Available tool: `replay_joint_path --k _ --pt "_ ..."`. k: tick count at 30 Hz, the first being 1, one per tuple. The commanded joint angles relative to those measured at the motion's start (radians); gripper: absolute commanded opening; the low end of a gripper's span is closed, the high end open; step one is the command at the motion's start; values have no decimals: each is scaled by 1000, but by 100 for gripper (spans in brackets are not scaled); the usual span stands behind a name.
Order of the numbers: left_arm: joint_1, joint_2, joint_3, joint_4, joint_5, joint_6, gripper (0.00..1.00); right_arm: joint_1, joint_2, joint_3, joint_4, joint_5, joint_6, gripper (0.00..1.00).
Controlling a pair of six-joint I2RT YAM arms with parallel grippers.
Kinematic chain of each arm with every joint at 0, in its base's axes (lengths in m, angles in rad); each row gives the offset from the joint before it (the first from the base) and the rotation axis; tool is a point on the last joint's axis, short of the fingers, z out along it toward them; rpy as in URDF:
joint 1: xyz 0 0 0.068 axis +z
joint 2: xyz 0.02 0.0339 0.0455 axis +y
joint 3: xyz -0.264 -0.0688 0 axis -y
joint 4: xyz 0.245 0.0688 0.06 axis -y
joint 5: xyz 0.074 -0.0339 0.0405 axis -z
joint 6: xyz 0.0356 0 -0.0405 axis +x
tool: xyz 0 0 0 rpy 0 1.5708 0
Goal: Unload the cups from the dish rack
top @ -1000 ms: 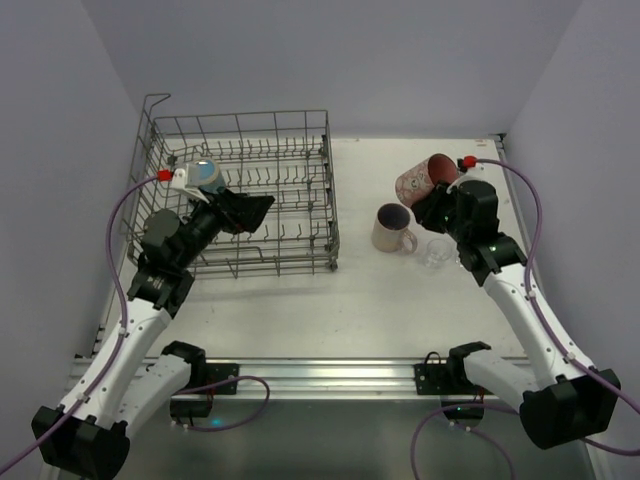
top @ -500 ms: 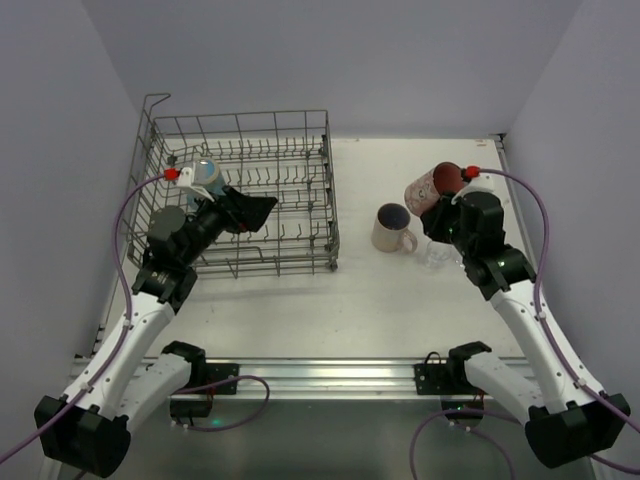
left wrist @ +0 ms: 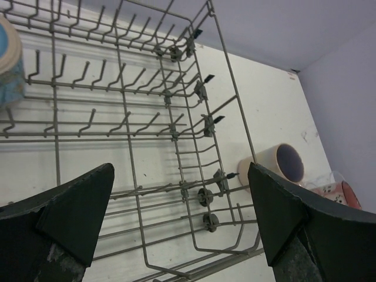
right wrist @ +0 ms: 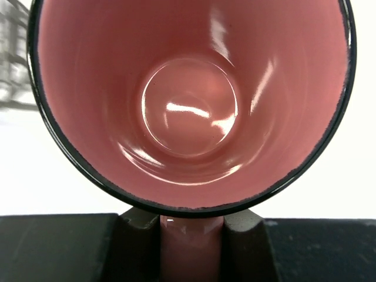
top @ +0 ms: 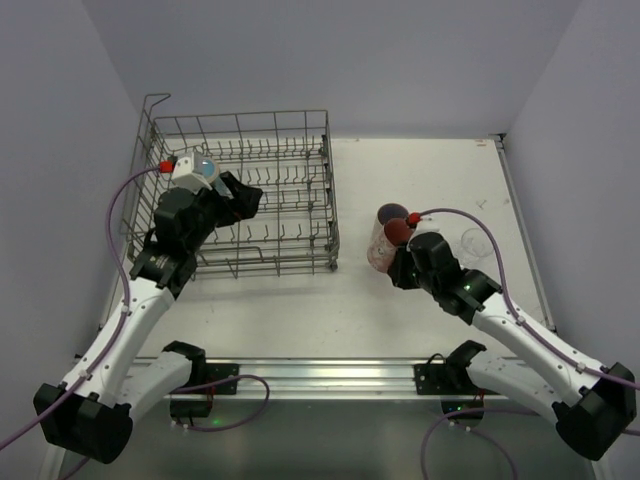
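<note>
The grey wire dish rack stands at the table's back left. In its back left part stands a cream cup with a blue inside. My left gripper hangs open over the rack floor, with nothing between its fingers. My right gripper is shut on the handle of the red mug, held low just in front of the pale pink-cream mug. The clear glass tumbler stands to their right.
Lilac walls close in the white table at the back and on both sides. A metal rail carrying the arm bases runs along the near edge. Purple cables loop out from both arms.
My right arm has carried the red mug from the back right down and left, to just in front of the cream mug, uncovering the tumbler. My left gripper has shifted slightly left and down over the rack.
</note>
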Motion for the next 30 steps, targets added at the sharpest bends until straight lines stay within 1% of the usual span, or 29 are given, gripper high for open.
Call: replay_joint_path --k 1,5,9,12,16,19,23,30 --pt "8 -21 74 -72 -132 56 100 26 -30 -18 150 98 51 0" --pt "8 -28 119 -110 -217 67 100 52 -27 -56 166 126 79 0" --pt "8 2 174 -205 -362 53 100 75 -2 -79 167 184 123 0" --pt "8 25 197 -277 -436 38 100 98 22 -107 195 253 164 0" --pt "8 30 187 -296 -467 32 100 124 76 -131 238 331 218 0" --pt "8 25 174 -299 -488 22 100 147 135 -115 218 403 256 0" --pt "8 35 173 -301 -516 18 100 170 208 -73 195 445 306 0" --pt "8 82 189 -325 -531 13 100 203 286 -65 196 497 390 0"
